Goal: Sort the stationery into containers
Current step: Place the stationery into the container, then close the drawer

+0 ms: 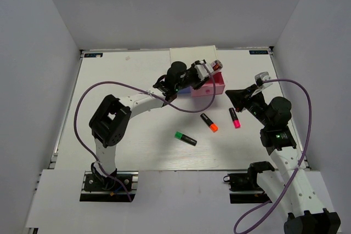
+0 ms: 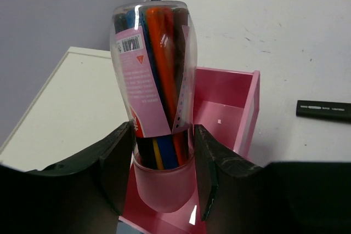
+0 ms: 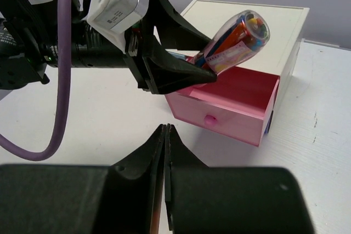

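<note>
Pink-based pen tube point(image 2: 156, 108) is being clenched by left gripper point(image 2: 162, 165) over pink drawer point(image 2: 241, 108). Right gripper point(image 3: 165, 135) is being pressed shut, empty.

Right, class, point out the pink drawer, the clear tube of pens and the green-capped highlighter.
pink drawer point(image 3: 236, 121): right wrist view, on its front panel.
clear tube of pens point(image 2: 164, 69): left wrist view, on its clear upper body.
green-capped highlighter point(image 1: 186, 138): top view, on its black barrel.

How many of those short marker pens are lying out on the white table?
3. The green-capped highlighter lies leftmost and closest to the front. The orange-capped highlighter is just beyond it to the right, and the pink-capped highlighter is furthest right. Others may be hidden inside the white drawer box.
</note>
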You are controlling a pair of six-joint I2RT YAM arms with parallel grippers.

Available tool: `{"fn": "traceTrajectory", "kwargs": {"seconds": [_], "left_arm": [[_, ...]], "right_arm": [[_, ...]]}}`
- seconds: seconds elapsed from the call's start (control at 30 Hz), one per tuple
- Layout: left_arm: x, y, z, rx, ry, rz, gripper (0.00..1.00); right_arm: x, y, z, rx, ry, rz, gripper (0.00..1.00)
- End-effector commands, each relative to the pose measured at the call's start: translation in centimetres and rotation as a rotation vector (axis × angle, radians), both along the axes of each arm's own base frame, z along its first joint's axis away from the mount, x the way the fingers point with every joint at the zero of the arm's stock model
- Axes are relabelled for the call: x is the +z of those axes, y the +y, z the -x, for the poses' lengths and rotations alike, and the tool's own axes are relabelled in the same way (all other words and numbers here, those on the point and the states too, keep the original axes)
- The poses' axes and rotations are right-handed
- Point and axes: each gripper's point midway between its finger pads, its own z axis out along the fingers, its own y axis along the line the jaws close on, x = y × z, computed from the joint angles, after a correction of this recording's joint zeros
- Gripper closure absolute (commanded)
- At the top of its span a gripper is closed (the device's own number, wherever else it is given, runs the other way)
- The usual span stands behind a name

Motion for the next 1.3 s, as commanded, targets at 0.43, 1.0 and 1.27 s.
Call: {"fn": "traceTrajectory", "kwargs": {"seconds": [0.43,1.0,1.27], "left_arm": [[6.6,0.6,-0.5,0.065,-0.130,0.064,0.30],[9.8,12.6,7.6,0.415,0.384,0.287,0.85],[3.0,17.2,10.3,0.530,0.424,0.175,0.18]], "right_arm": [[1.3,-0.4,-0.2,-0.009,-0.056,-0.004,0.70],[-6.6,4.2,2.4,0.669,-0.532,0.605,0.93],[-9.7,3.7,-3.2,0.766,-0.367,0.838,0.95]]}}
